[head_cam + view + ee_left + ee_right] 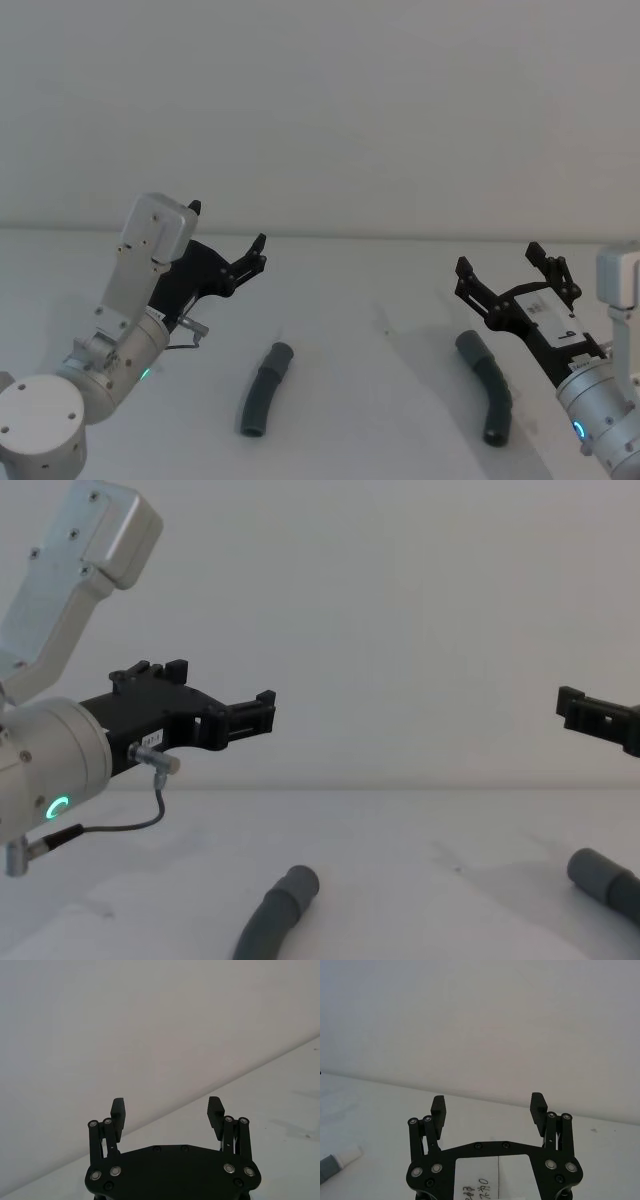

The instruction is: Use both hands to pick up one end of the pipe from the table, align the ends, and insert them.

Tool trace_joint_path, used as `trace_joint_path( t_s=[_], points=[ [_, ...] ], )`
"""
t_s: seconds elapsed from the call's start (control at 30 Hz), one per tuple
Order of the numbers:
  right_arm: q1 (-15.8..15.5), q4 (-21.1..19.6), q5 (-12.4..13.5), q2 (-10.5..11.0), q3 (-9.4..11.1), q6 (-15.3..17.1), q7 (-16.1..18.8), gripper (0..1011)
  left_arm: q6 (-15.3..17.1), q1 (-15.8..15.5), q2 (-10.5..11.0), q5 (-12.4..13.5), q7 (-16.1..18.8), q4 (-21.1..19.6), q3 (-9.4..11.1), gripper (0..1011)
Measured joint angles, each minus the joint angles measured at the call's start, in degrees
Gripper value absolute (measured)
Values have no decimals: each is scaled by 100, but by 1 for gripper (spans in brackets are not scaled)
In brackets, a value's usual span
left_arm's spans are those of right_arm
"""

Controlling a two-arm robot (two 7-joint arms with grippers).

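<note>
Head view: the pipe (262, 392) is laid on the table (380, 400), both cuffs pointed away from the robot, the left end (282, 353) below and inward of the spread left gripper (228, 226), the right end (469, 346) nearly under the spread right gripper (498, 258).

**Soft, even light with faint shadows**

Bright, diffuse light spreads evenly over the matt white table (380, 400) and the pale wall (330, 110). Shadows are weak and soft-edged. A pale grey smudge lies on the table just beside the pipe (490, 385), perhaps cast from above, though the source is hard to place. The left gripper (167, 1107) and the right gripper (488, 1105) read as near-black shapes, with small bright glints on their screws. A green ring light (60, 806) glows on the left wrist.
</note>
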Motion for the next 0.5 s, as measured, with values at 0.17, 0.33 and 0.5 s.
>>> trace_joint_path(
  t_s=[0.17,0.33,0.5],
  points=[
    [0,0,0,0,0,0,0,1002,0,0,0,0,0,0,0,1001],
    [0,0,0,0,0,0,0,1001,0,0,0,0,0,0,0,1001],
    [0,0,0,0,0,0,0,1001,0,0,0,0,0,0,0,1001]
  ],
)
